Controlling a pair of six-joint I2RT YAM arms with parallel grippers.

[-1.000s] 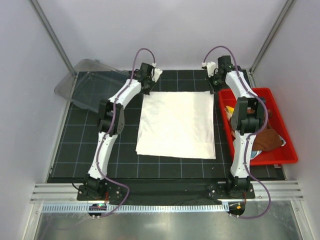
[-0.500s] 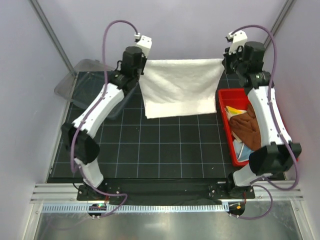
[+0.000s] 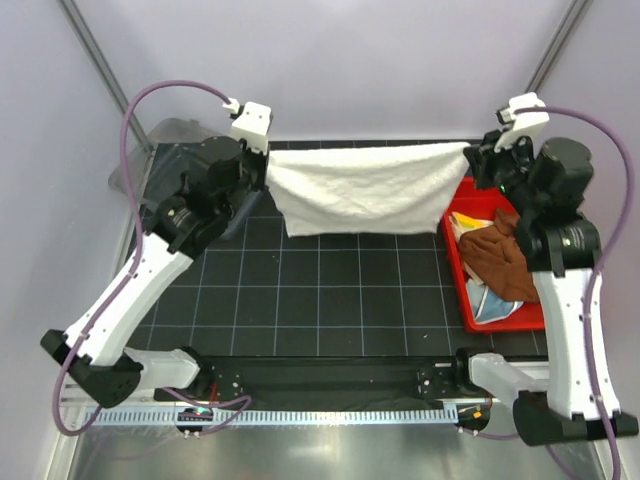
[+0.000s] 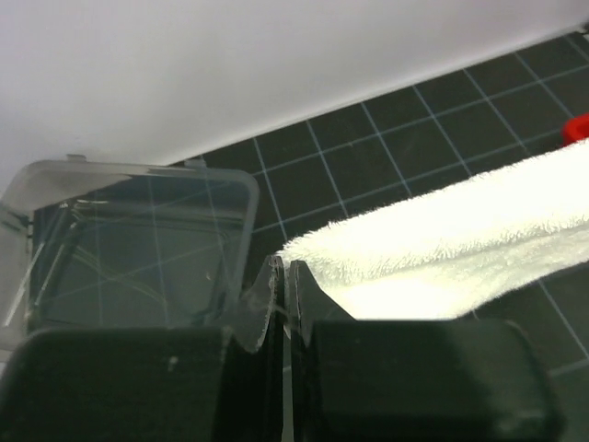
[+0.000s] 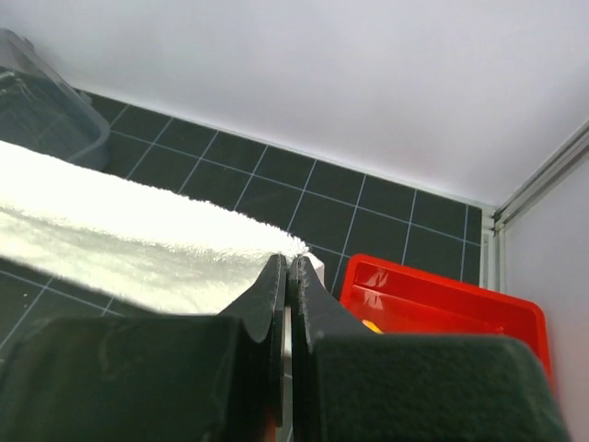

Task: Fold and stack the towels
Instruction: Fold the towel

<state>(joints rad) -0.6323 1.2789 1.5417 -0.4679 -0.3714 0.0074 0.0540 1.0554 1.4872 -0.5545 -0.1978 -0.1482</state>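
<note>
The cream-white towel hangs in the air above the far half of the desk. It is stretched by its top edge between the two arms and its lower edge sags free. The left fingers are clenched on the towel's left top corner, and in the left wrist view the terry edge runs away to the right from the pinch. The right fingers are likewise clamped on the right top corner, with the cloth leading off to the left.

A red bin sits on the right side of the desk, below the right arm. A crumpled rust-brown towel lies inside it, and what looks like a light-blue cloth shows at its near end, mostly covered. A clear plastic box rests at the far left corner, behind the left arm.
</note>
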